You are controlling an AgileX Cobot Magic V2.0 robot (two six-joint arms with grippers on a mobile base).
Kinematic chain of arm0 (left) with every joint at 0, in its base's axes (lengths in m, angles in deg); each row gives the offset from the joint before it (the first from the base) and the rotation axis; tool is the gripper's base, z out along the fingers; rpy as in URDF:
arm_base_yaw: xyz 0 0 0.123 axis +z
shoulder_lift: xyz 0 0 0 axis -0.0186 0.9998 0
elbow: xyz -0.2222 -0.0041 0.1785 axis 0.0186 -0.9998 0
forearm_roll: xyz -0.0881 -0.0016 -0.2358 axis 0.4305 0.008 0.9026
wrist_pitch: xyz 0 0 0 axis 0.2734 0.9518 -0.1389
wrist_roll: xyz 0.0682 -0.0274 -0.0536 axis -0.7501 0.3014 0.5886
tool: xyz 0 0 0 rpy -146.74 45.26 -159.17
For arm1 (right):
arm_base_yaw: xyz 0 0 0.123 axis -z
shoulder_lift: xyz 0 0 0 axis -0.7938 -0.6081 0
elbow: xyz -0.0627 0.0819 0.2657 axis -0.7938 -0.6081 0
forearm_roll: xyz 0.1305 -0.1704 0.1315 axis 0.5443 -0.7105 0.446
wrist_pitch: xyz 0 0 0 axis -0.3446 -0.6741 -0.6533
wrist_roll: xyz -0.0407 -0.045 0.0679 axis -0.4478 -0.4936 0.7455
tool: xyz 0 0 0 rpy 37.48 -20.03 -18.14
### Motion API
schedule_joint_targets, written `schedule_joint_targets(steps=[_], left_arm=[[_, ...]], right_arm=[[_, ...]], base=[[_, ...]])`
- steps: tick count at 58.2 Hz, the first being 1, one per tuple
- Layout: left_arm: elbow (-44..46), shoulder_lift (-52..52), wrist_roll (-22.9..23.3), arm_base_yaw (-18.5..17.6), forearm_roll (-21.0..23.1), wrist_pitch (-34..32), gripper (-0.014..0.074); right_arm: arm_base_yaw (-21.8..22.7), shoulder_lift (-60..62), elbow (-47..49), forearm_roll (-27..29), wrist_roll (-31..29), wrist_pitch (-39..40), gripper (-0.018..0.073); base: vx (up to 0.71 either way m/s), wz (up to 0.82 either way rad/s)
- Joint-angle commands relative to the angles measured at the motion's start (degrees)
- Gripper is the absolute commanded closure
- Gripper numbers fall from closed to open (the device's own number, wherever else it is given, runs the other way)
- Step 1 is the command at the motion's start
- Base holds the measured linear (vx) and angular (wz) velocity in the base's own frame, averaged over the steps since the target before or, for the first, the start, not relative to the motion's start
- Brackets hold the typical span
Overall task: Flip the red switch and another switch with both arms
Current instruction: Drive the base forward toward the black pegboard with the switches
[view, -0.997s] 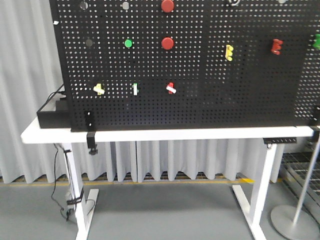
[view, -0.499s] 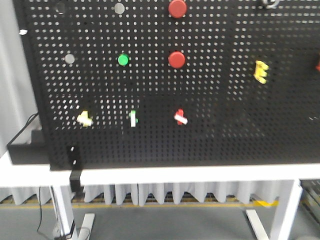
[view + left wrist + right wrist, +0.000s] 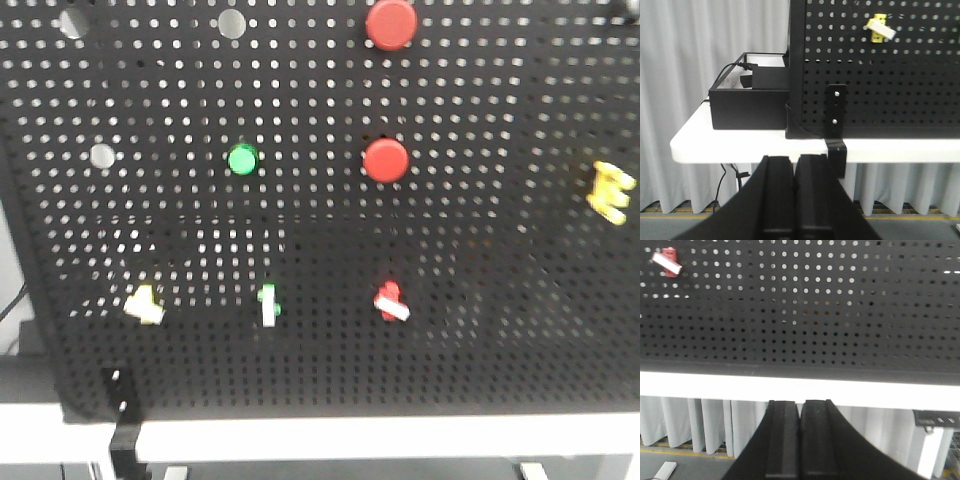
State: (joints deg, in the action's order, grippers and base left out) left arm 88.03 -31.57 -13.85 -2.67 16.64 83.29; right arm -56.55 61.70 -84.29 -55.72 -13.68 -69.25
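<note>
I am closing in on the pegboard [image 3: 480, 330]. In the front view it is now filling almost the whole picture, where a second ago the table legs and the floor were showing beneath it. Only a strip of the white tabletop [image 3: 400, 437] is left along the bottom edge. The red switch [image 3: 391, 301] is sitting in the lower row, right of centre, below the lower red button [image 3: 386, 160]. Its white lever is slanting down to the right, as before. The yellow switch [image 3: 145, 304] is sitting in the same row at the far left, with the green toggle [image 3: 268, 304] between the two. The yellow clip [image 3: 610, 190] is sliding toward the right edge, and the red clip is gone from view.

My left pincer [image 3: 795, 200] is pointing level ahead above table height with its fingers pressed together on nothing, the yellow switch well above and to its right. My right pincer [image 3: 800, 440] is likewise pressed together and empty, with the red switch far up to its left.
</note>
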Motion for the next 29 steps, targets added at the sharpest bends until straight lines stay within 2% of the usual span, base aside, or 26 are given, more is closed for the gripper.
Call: schedule_joint_targets(steps=[1,29], left_arm=[[-1.0,-0.4,0.2,0.0,0.4,-4.9,0.0594],[-1.0,-0.4,0.2,0.0,0.4,-4.9,0.0594]], right_arm=[[0.2,0.5,-0.3,-0.2,-0.3,4.5,0.0566],[0.2,0.5,-0.3,-0.2,-0.3,4.5,0.0566]], base=[[0.20,0.03],[0.14,0.00]])
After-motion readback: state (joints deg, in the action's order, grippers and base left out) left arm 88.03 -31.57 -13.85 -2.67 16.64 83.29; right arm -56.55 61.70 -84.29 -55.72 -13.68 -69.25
